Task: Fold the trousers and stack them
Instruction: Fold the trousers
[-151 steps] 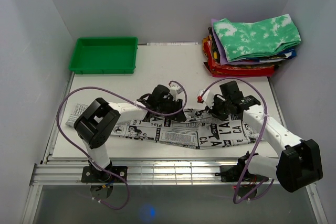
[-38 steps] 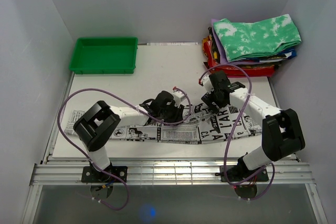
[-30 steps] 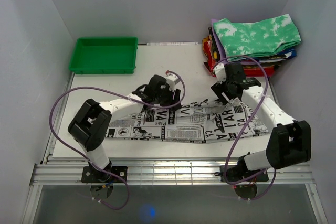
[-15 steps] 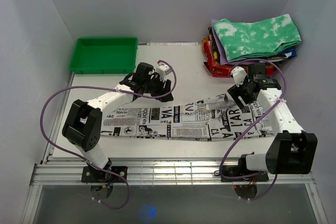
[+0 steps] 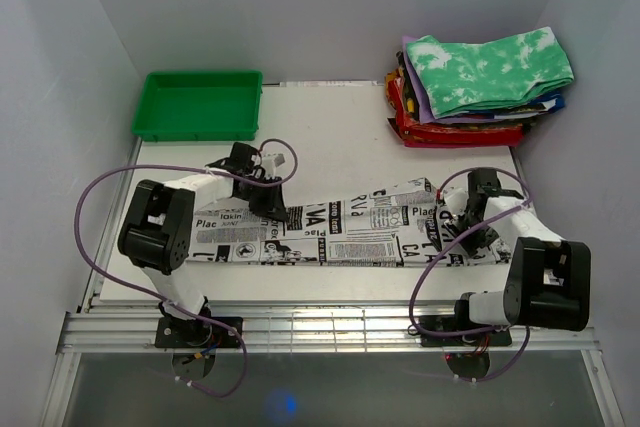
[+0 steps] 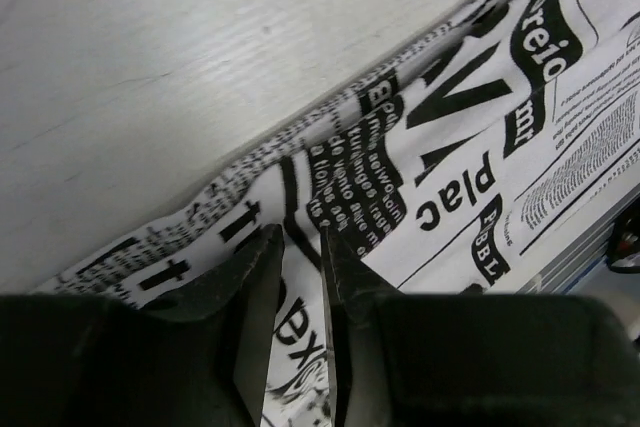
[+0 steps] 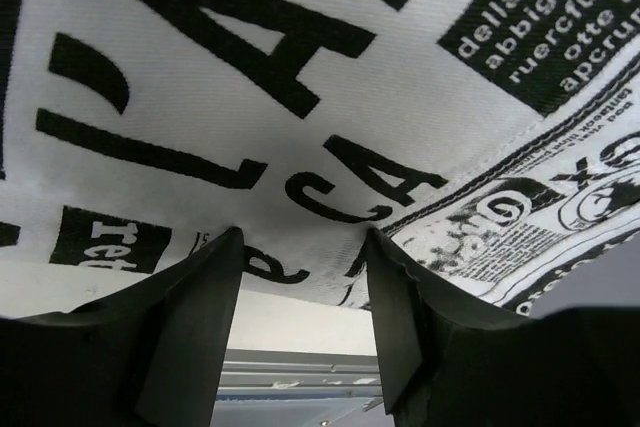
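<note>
The newspaper-print trousers (image 5: 350,232) lie flat in a long band across the near half of the table. My left gripper (image 5: 272,209) is down on their left part. In the left wrist view its jaws (image 6: 300,247) stand nearly closed with a strip of the printed cloth (image 6: 480,127) between them, just inside the far edge. My right gripper (image 5: 468,222) is at the trousers' right end. In the right wrist view it (image 7: 305,247) is half open, both fingertips touching the cloth (image 7: 300,67), nothing held.
A green tray (image 5: 200,134) stands at the far left. A stack of folded clothes with a green-and-white tie-dye piece on top (image 5: 480,77) stands at the far right. Bare table (image 6: 200,47) lies beyond the trousers. Metal rails (image 5: 330,327) run along the near edge.
Both grippers spread apart from the trousers' middle, then came down on the two ends. The trousers shifted right and lie flatter and narrower.
</note>
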Action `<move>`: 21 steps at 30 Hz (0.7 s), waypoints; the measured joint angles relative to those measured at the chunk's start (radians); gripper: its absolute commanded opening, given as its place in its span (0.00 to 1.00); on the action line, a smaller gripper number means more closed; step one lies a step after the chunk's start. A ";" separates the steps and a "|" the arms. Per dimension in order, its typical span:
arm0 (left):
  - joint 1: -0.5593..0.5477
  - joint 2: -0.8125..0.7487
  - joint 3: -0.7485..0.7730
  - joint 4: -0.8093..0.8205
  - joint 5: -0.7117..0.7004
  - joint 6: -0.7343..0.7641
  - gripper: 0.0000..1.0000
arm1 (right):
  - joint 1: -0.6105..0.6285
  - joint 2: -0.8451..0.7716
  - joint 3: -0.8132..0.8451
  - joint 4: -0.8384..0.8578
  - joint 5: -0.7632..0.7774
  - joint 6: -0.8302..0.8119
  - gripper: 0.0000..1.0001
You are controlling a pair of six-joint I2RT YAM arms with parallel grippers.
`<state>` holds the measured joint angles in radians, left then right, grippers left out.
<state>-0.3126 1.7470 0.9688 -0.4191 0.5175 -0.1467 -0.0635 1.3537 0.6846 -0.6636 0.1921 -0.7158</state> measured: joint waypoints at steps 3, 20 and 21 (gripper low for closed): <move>0.068 -0.003 -0.007 -0.017 0.006 -0.014 0.34 | -0.014 -0.048 -0.036 0.011 -0.009 -0.031 0.47; 0.307 0.054 0.355 -0.202 -0.034 0.214 0.77 | -0.019 0.087 0.438 -0.251 -0.391 -0.035 0.80; 0.327 0.039 0.352 -0.225 -0.034 0.230 0.77 | -0.011 0.106 0.436 -0.253 -0.397 -0.029 0.79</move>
<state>0.0147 1.7859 1.3205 -0.6445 0.4831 0.0830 -0.0742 1.4601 1.1202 -0.9161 -0.2054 -0.7444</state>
